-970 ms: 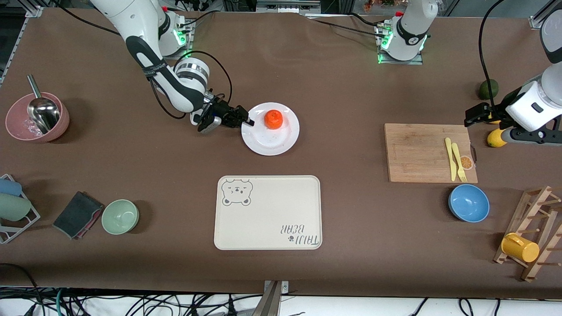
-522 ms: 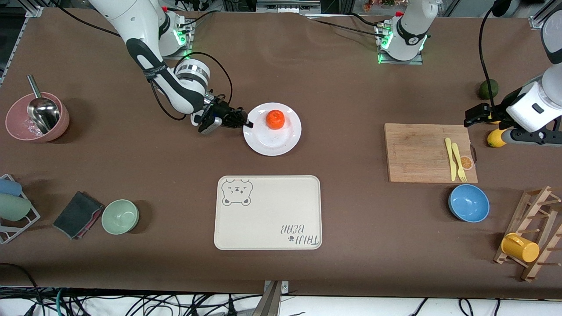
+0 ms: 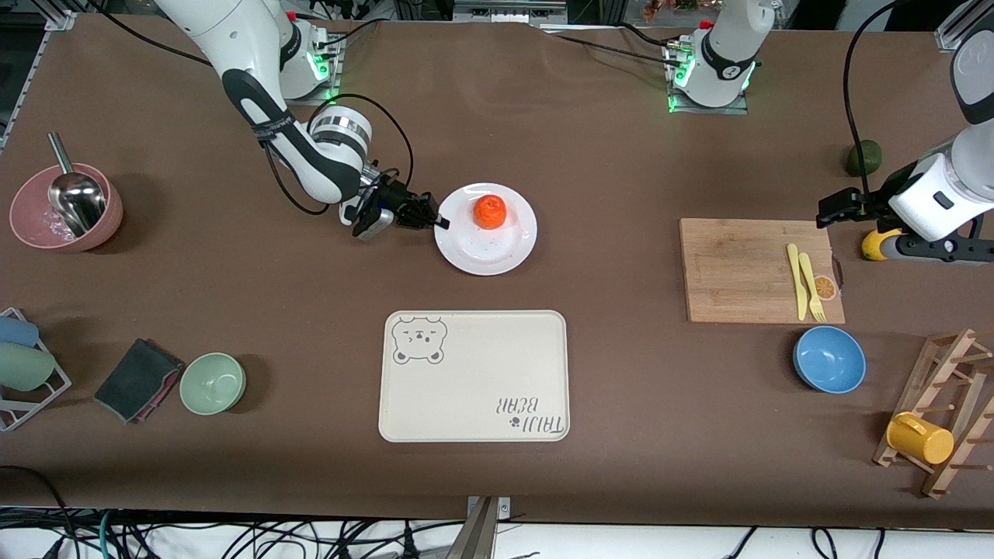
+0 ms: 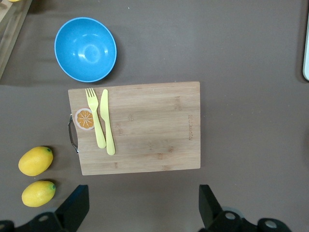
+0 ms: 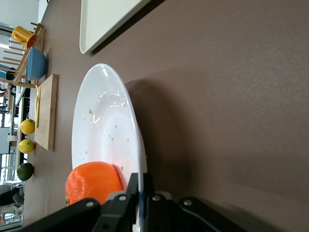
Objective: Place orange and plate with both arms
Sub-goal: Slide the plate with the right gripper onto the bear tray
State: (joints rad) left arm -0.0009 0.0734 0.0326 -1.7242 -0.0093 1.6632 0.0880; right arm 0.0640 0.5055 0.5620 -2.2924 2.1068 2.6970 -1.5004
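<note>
The right gripper (image 3: pixel 436 221) is clamped on the rim of the plate (image 3: pixel 505 244), at the edge toward the right arm's end of the table; in the right wrist view its fingers (image 5: pixel 126 203) pinch the thin white lip of the plate (image 5: pixel 101 130) from both faces. The orange (image 3: pixel 490 210) sits on the plate, near its middle. The beige bear-print tray (image 3: pixel 474 376) lies nearer to the front camera than the plate, apart from it.

The left gripper (image 3: pixel 831 208) waits with its fingers (image 4: pixel 72 208) spread wide, hovering by the edge of the wooden cutting board (image 3: pixel 745 268). Two lemons (image 4: pixel 36 176) lie just beside that board.
</note>
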